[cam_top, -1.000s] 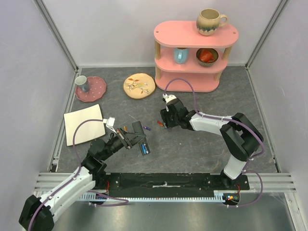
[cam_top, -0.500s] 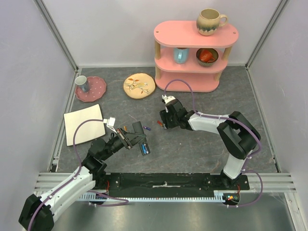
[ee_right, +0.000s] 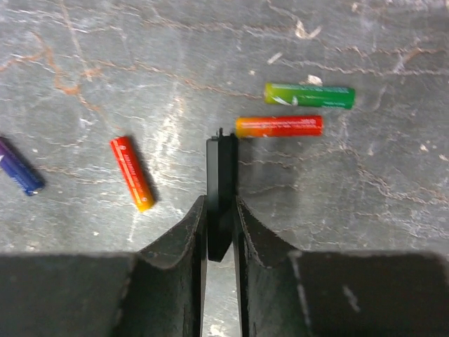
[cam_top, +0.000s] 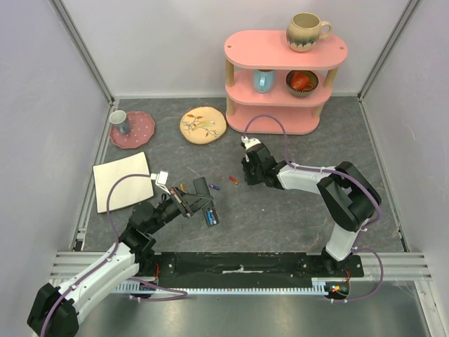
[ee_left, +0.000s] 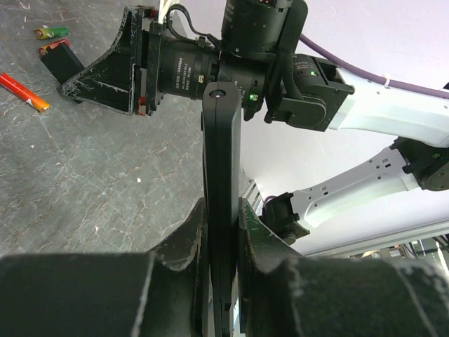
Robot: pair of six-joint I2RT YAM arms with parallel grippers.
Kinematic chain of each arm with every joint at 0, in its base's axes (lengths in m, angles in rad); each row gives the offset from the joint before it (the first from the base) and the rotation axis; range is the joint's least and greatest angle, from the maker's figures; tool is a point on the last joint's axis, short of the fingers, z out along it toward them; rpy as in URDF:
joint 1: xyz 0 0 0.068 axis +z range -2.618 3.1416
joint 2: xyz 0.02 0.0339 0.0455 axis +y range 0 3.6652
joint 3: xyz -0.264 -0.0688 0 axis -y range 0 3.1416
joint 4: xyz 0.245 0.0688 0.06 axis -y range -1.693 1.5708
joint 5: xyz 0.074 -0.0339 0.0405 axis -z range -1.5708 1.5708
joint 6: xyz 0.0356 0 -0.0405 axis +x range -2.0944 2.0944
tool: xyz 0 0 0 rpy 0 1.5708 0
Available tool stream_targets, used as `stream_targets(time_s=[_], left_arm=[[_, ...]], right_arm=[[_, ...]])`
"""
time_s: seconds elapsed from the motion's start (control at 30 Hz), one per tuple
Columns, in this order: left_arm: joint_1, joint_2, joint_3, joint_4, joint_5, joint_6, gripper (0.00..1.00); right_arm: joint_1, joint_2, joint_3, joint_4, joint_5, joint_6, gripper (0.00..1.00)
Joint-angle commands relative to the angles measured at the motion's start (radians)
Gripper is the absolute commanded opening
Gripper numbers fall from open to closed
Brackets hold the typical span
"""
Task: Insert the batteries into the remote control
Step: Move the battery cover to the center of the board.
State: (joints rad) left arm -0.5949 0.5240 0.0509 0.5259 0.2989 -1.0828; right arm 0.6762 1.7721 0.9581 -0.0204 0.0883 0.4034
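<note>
At the left of the top view lies a white board (cam_top: 123, 181). Above it, in the upper left, a cup (cam_top: 118, 121) stands on a pink plate (cam_top: 144, 130). Just to the right is a flower plate (cam_top: 203, 125).

The left pincer (ee_left: 221, 210) is low and left of the middle in the top view. It is closed tight on the remote (ee_left: 221, 154). In the left wrist view the remote shows its thin edge. It sits between the two fingers and sticks out far past their tips.

Small batteries lie on the grey table (cam_top: 295, 217) near the middle. The right wrist view shows four of them. A blue battery (ee_right: 17, 168) is at the left edge. A red battery (ee_right: 131, 173) lies tilted a bit further right. An orange battery (ee_right: 278, 126) and a green battery (ee_right: 309, 95) lie in the upper right. These two lie side by side, close but not touching.

The right pincer (ee_right: 219, 203) is just right of the middle in the top view, tips down at the table. It is closed on a small black piece (ee_right: 222, 161). The piece stands on its thin edge between the fingers. Its far end is just beside the left end of the orange battery.

In the upper right of the top view stands a pink shelf (cam_top: 266, 49). A tan mug (cam_top: 306, 31) is on top. A blue mug (cam_top: 264, 80) and a bowl with a red thing in it are on the middle level.
</note>
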Motion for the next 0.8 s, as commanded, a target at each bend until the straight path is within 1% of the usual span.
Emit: stream_targets(time_s=[0.0,0.03,0.07,0.13,0.17,0.23,0.27,0.3,0.47,0.53,0.73,0.77], left_arm=[[0.006,-0.004,-0.025,0.046,0.009,0.017,0.02],[0.007,-0.004,-0.026,0.046,0.009,0.017,0.02],[0.007,-0.004,-0.026,0.046,0.009,0.017,0.02],[0.007,-0.005,-0.026,0.048,0.009,0.017,0.02],[0.007,-0.005,-0.026,0.048,0.009,0.017,0.02],[0.007,-0.007,-0.026,0.046,0.008,0.015,0.02],[0.007,-0.007,-0.026,0.049,0.008,0.014,0.02],[0.007,-0.005,-0.028,0.051,0.008,0.014,0.02],[0.007,-0.002,-0.034,0.074,0.014,-0.002,0.02],[0.007,-0.001,-0.040,0.083,0.016,-0.008,0.02],[0.007,0.002,-0.045,0.102,0.026,-0.026,0.02],[0.007,0.002,-0.046,0.102,0.028,-0.029,0.02]], right_arm=[[-0.026,-0.019,-0.033,0.013,0.028,0.011,0.21],[-0.030,-0.025,-0.039,0.013,0.015,0.012,0.19],[-0.033,-0.046,-0.053,0.013,-0.002,0.015,0.13],[-0.032,-0.080,-0.090,0.060,-0.059,0.031,0.08],[-0.033,-0.121,-0.108,0.077,-0.086,0.040,0.04],[-0.040,-0.184,-0.166,0.140,-0.189,0.070,0.02],[-0.044,-0.206,-0.189,0.158,-0.215,0.109,0.00],[-0.047,-0.226,-0.212,0.204,-0.243,0.135,0.00],[-0.064,-0.309,-0.363,0.318,-0.401,0.288,0.00],[-0.066,-0.325,-0.413,0.356,-0.427,0.319,0.00],[-0.066,-0.353,-0.464,0.274,-0.403,0.310,0.07],[-0.067,-0.355,-0.467,0.264,-0.398,0.307,0.11]])
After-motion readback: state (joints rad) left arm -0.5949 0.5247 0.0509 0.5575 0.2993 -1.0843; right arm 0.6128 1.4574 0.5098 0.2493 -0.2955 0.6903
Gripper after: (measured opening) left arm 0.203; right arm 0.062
